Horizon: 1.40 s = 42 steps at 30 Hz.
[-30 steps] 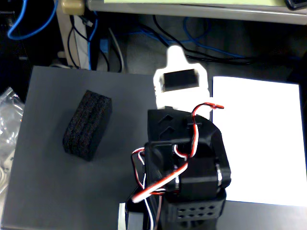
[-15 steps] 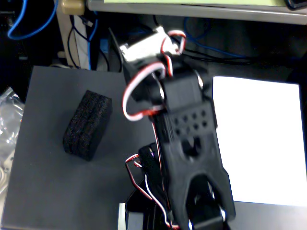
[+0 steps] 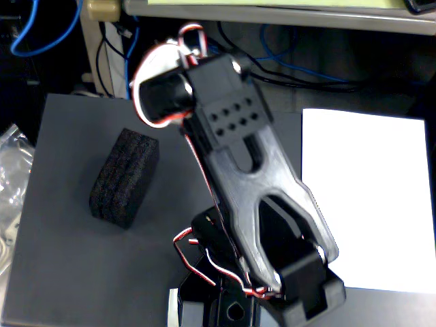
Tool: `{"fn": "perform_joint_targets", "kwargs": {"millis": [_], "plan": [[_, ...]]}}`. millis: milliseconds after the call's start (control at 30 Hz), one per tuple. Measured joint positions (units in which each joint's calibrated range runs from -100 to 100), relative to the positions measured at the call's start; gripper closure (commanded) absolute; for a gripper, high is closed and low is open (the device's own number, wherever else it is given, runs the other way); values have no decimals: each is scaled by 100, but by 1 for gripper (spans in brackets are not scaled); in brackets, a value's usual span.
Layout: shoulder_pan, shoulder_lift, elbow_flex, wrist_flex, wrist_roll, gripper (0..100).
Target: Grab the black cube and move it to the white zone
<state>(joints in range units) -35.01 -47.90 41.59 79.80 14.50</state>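
The black cube [image 3: 125, 178] is a rough oblong foam block lying on the dark grey mat [image 3: 68, 259], left of centre. The white zone [image 3: 368, 197] is a white paper sheet at the right side, with nothing on it. The glossy black arm rises from its base [image 3: 225, 300] at the bottom and reaches up the middle of the fixed view. Its gripper end [image 3: 155, 88] hangs above the mat's far edge, up and right of the cube and apart from it. The fingers are foreshortened and partly hidden by the arm, so how the jaws stand is unclear.
Blue and black cables [image 3: 286, 65] run along the back under a table edge. A clear plastic bag [image 3: 10, 177] lies off the mat's left edge. The arm's long link [image 3: 272, 197] spans the space between cube and paper.
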Motion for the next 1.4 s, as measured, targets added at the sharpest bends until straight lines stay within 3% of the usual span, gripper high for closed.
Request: {"fn": "perform_joint_targets", "kwargs": {"millis": [533, 1400], "plan": [[-620, 1656, -2112, 1318, 241, 98], [-990, 1998, -2166, 1874, 399, 98]]}}
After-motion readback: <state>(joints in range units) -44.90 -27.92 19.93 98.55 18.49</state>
